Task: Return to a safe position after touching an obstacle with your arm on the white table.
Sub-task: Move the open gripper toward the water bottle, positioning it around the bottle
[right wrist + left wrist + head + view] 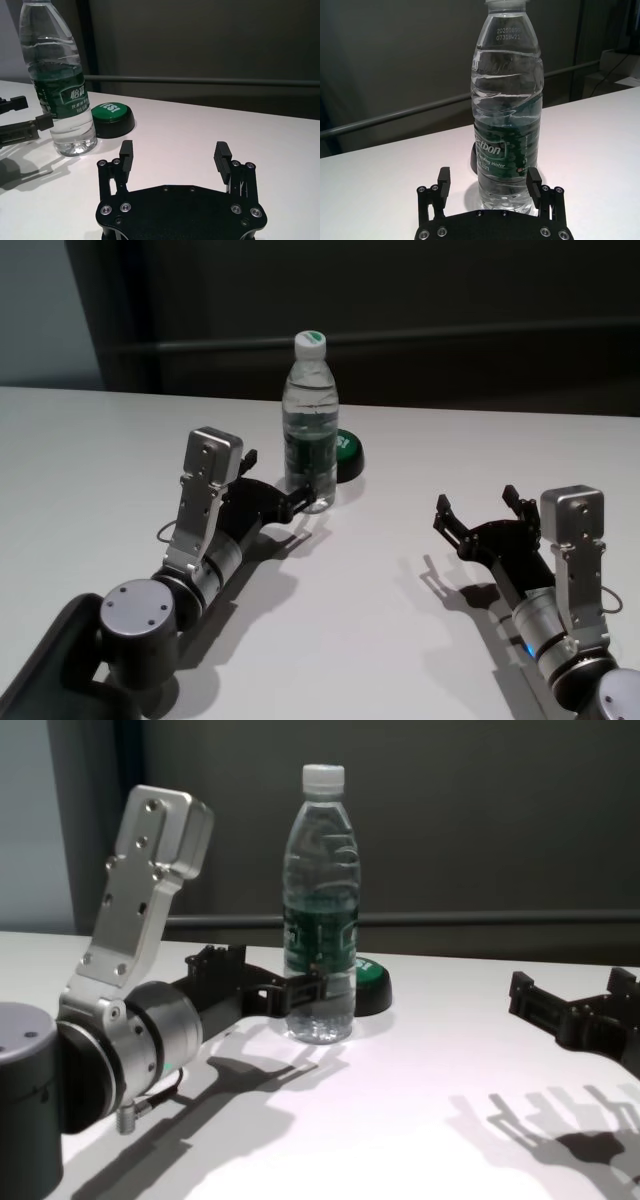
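The left tool gapes wide, its two ribbed black fingers flanking the base of the one bottle without gripping it. The bottle stands upright on the matte white surface: clear ridged plastic, white cap, dark green label. One round green button sits just behind. The right tool, also wide open, holds nothing, well apart.

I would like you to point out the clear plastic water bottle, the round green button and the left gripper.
Clear plastic water bottle [321, 935], chest view: on its green label.
Round green button [111, 110], right wrist view: on its top face.
Left gripper [490, 187], left wrist view: midway between fingertips.
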